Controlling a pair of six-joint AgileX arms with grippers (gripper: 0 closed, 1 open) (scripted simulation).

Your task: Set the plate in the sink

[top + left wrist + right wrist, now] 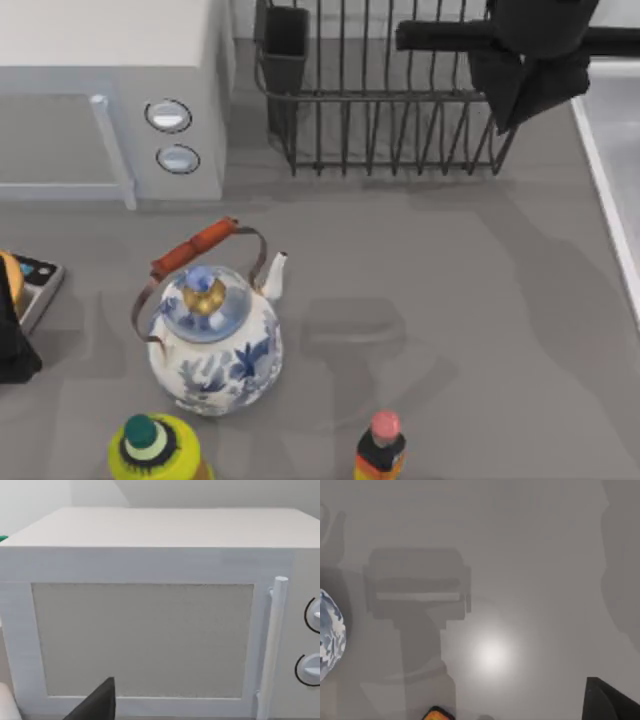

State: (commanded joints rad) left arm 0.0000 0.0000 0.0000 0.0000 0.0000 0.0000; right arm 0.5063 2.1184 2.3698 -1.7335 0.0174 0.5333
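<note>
At the near edge of the table (450,300) stand two bottles: a squat yellow-green bottle (150,450) with a dark round cap, and a small slim bottle (381,447) with a pink cap. Just behind them sits a round, glazed blue-and-white teapot (213,345) with a wire handle and a wooden grip.

The left gripper (95,707) is parked low at the table's left, facing the smooth, boxy white microwave (110,90). At the back, the right gripper (525,80) hangs over the dark wire dish rack (380,120). I cannot tell how either gripper's jaws stand.

The sink (612,215), pale and straight-rimmed, runs along the right edge. I cannot tell where the plate is, so I judge the task not yet done: the plate must still be brought to the sink.
</note>
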